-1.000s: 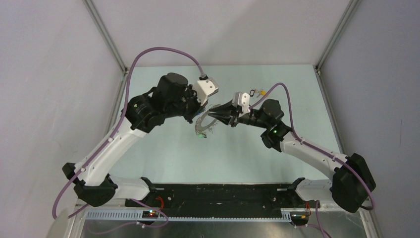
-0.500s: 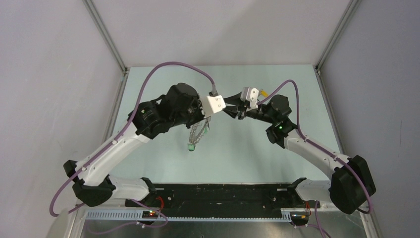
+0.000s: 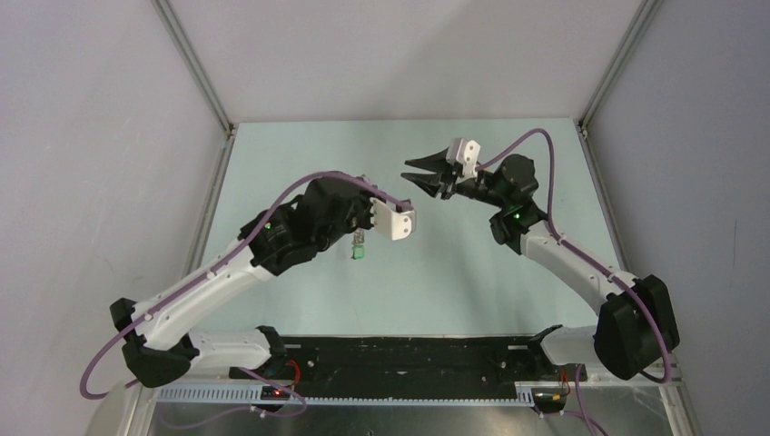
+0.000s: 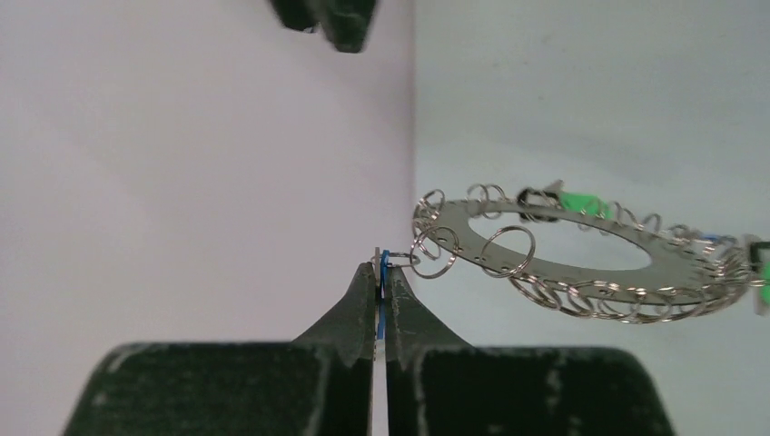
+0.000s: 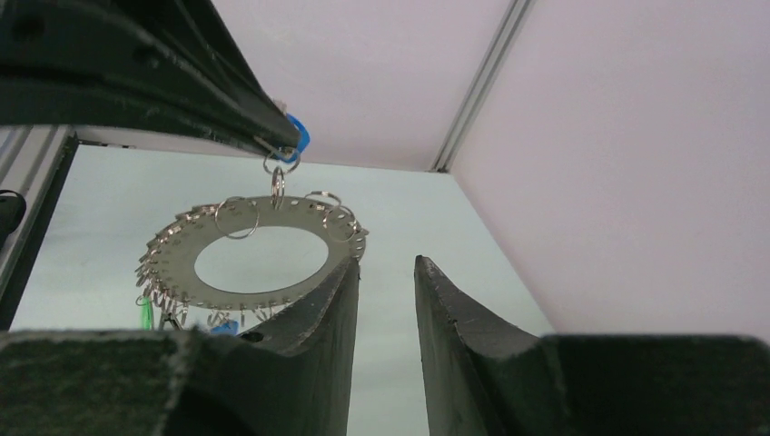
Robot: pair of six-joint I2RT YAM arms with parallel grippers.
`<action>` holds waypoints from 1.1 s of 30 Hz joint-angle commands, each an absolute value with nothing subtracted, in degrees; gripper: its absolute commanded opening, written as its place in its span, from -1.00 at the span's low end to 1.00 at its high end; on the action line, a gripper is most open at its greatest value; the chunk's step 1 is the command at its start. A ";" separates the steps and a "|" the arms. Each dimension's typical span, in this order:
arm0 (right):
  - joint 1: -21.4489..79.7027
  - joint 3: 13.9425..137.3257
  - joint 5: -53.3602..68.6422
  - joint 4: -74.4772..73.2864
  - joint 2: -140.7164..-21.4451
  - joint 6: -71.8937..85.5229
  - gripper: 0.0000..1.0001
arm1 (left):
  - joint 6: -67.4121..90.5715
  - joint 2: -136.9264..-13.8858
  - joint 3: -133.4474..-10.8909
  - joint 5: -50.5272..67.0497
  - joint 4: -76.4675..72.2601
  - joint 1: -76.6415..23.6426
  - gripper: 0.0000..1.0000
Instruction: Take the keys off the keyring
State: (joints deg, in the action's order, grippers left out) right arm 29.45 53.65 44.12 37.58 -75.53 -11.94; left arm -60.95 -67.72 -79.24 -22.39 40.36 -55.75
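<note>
Out from the arm bases at the near edge of the pale green bench (image 3: 454, 282), the left arm is reaching forward and to the right, and the left end effector (image 4: 382, 272) is pinching a small blue-headed key (image 4: 383, 263) between its black fingertips, which are pressed together on it. A little wire split ring is linking that key to the silvery-grey flat metal keyring (image 4: 686, 263), a wide disc with a large oval hole, its rim crowded with many more small wire split rings (image 4: 595, 309). The keyring is hanging from the pinched key in the air above the bench (in the top view it is showing almost edge-on, just under the left wrist). At least one green-headed key (image 4: 577, 200) is dangling from the rim, and the top view is showing a green head (image 3: 359, 255) at the lowest point of the hanging bundle. Farther back and to the right, the right end effector (image 3: 409, 172) is pointing left toward the left arm with its two dark fingers spread apart and nothing between them. In its own wrist view, the keyring (image 5: 177, 265) is dangling just beyond its fingertips without touching them. Plain lilac-grey walls are closing in the bench behind.
</note>
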 commanded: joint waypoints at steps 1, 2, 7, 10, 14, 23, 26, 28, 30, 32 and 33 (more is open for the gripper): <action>27.39 61.30 49.09 33.31 -77.24 -13.60 -0.32 | -79.47 -62.84 -73.03 -19.89 22.91 -55.01 -0.99; 26.91 62.81 48.86 32.21 -77.60 -13.95 -0.32 | -80.25 -62.71 -72.68 -18.82 19.37 -54.36 -1.00; 24.41 65.39 48.23 33.35 -79.89 -11.82 -0.33 | -80.31 -66.34 -74.16 -13.22 14.81 -48.62 -1.00; 22.80 66.41 48.44 33.41 -81.17 -11.68 -0.33 | -80.54 -68.64 -74.61 -8.43 12.79 -46.23 -1.00; 20.63 68.58 48.71 32.09 -83.16 -12.02 -0.34 | -79.08 -73.64 -79.05 -2.71 12.38 -42.87 -0.99; 14.54 69.87 52.70 28.93 -84.81 -11.17 -0.36 | -86.61 -80.89 -83.42 5.46 12.43 -41.73 -1.00; 14.42 69.83 53.43 23.76 -84.98 -13.94 -0.37 | -86.73 -83.19 -84.99 5.36 12.40 -41.68 -0.99; 14.64 69.30 53.12 20.97 -85.60 -14.44 -0.39 | -87.10 -84.25 -85.79 5.17 12.37 -41.68 -1.00; 14.98 68.16 51.97 21.92 -86.41 -14.27 -0.42 | -87.47 -85.16 -86.35 4.78 12.31 -41.67 -1.00; 15.86 67.42 49.54 22.54 -87.11 -14.05 -0.48 | -87.68 -85.84 -86.76 4.77 12.33 -41.69 -0.99; 16.32 67.33 48.19 22.52 -87.70 -13.90 -0.56 | -87.74 -86.34 -86.98 4.76 12.31 -41.69 -0.99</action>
State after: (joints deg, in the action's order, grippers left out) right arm 14.94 67.20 51.46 23.42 -86.02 -13.65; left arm -85.73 -85.62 -83.42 3.46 16.82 -41.98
